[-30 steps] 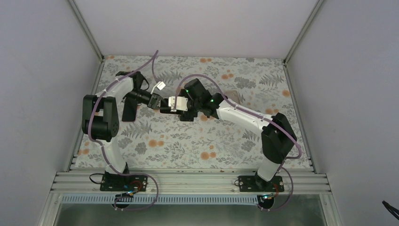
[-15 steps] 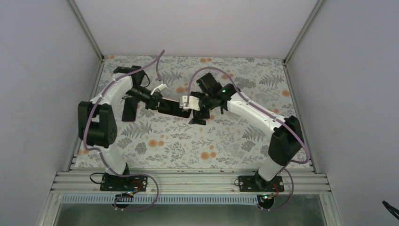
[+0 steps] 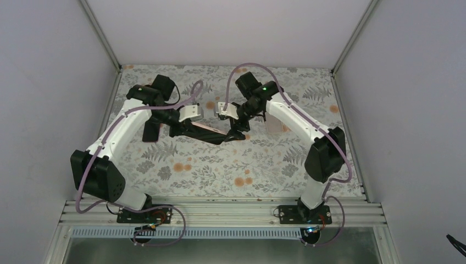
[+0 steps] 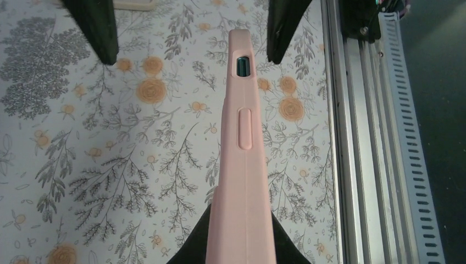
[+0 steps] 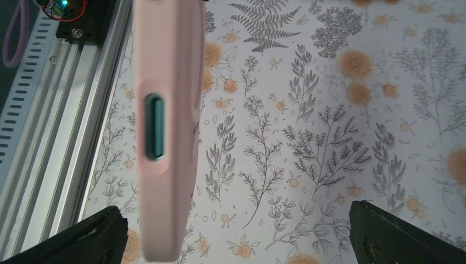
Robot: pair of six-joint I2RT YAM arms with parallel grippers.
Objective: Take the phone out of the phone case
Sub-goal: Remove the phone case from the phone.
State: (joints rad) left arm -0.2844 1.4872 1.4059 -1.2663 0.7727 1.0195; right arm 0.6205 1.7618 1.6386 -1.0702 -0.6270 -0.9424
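Observation:
The pale pink phone case [image 4: 242, 165] is held edge-on above the table, with the phone inside it showing as dark teal in the side cut-out [image 4: 242, 67] and the end port [image 5: 154, 125]. In the top view the cased phone [image 3: 211, 132] is a dark slab with a pink edge between the two grippers. My left gripper [image 4: 242, 213] [image 3: 184, 125] is shut on the case's near end. My right gripper [image 5: 235, 220] [image 3: 235, 132] is open wide, its fingers [image 5: 66, 236] on either side of the case's far end, not touching it.
A second black phone [image 3: 151, 129] lies on the floral table cover left of the left gripper. A pale rectangular thing [image 3: 273, 124] lies by the right arm's forearm. The aluminium rail [image 4: 357, 137] runs along the near table edge. Grey walls enclose three sides.
The right gripper has moved right along the cased phone, away from the left gripper, to its far end. Both arms have swung and the cased phone has turned.

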